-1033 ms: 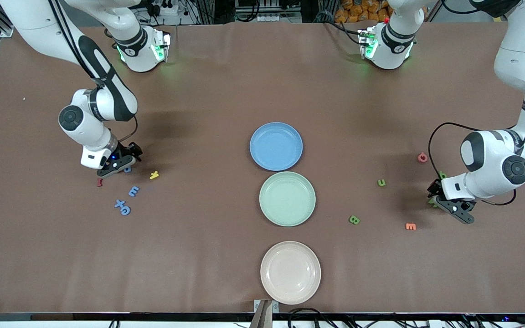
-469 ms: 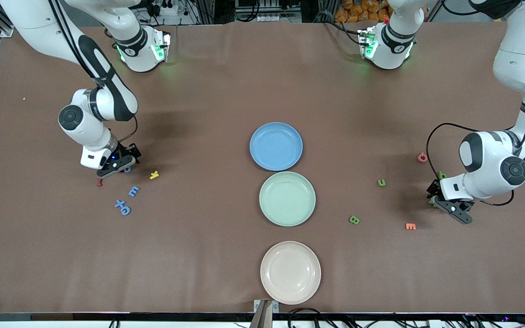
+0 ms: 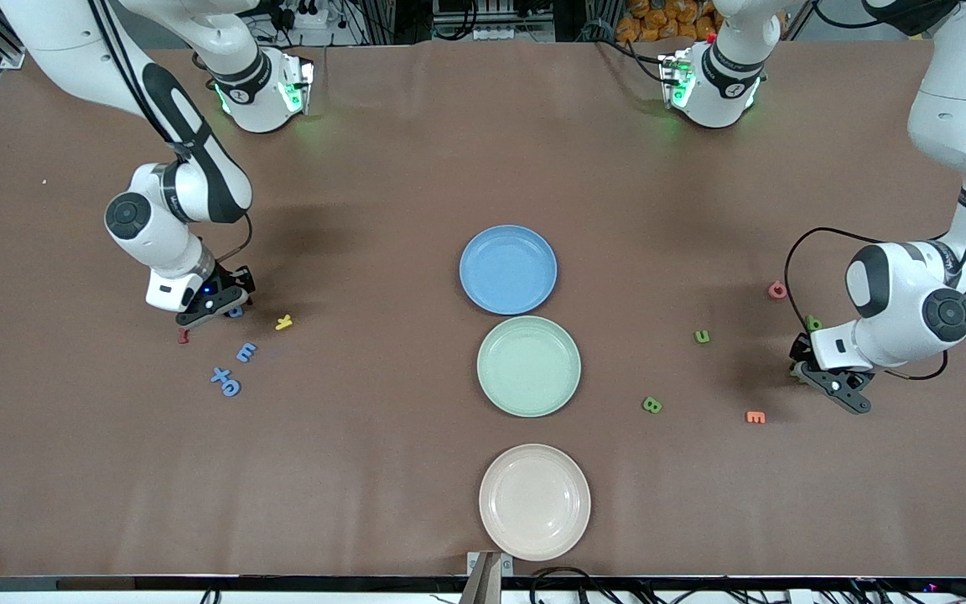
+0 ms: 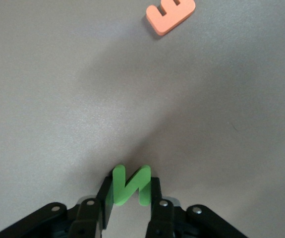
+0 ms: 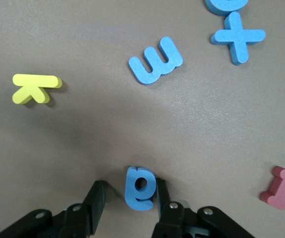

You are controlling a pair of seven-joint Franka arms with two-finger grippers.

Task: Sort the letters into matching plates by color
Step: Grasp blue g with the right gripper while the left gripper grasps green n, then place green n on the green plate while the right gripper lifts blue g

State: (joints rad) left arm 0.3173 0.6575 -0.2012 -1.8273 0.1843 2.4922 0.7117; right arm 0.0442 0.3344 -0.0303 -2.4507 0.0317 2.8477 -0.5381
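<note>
Low in the frame, toward the left arm's end, the left gripper [image 4: 131, 182] pinches a green N [image 4: 127, 187] at the tabletop, near an orange E [image 4: 171, 14]. Mid-frame sits the mint plate [image 3: 528, 404]. Slightly higher, toward the right arm's end, the right gripper [image 5: 130, 184] straddles a blue g [image 5: 140, 188], jaws not closed: one finger touches it, the other stands apart. Highest is the blue plate [image 3: 507, 235].

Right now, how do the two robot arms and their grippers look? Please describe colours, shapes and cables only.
Both arms are glossy white with rounded links, black trim and dark round joint caps. Each base glows green. A thin black cable loops beside each wrist. The left gripper and the right gripper are small and black; the wrist views show angular black linkages with silver screws ending in flat black jaws.
</note>
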